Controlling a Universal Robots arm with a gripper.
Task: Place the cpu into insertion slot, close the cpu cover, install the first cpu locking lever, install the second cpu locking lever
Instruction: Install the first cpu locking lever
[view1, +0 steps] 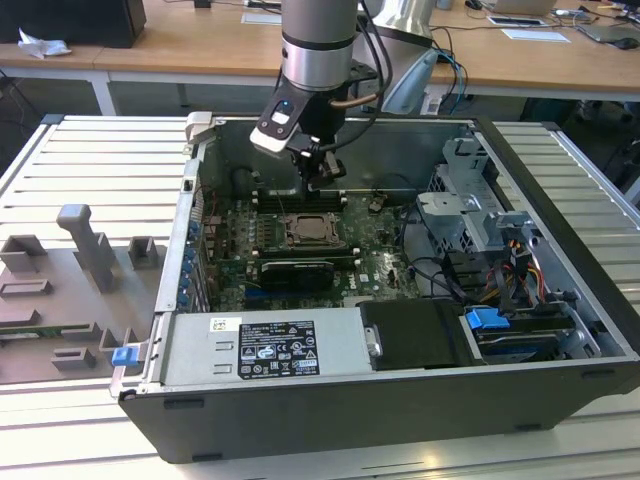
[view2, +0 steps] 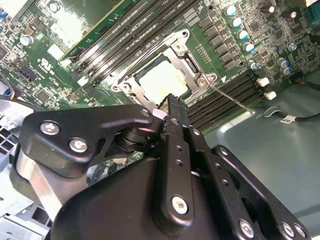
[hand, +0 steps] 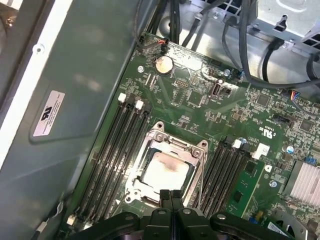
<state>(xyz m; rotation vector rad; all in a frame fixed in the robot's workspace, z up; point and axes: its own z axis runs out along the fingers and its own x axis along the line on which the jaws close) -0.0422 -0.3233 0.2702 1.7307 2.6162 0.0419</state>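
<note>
The cpu shows its pale face inside the insertion slot on the green board. The silver cpu cover lies flat around it, with the chip visible through its window. In the second wrist view the cpu and cpu cover appear the same way, and a thin locking lever sticks out from the socket's corner over the memory slots. My gripper hangs just above the socket's edge, fingers pressed together and shut, with nothing seen between them. It is also seen in the exterior view as the gripper and up close as the gripper.
The open computer case has grey walls around the board. Long memory slots flank the socket on both sides. Black cables and a drive cage fill the exterior view's right. A power supply sits at the front.
</note>
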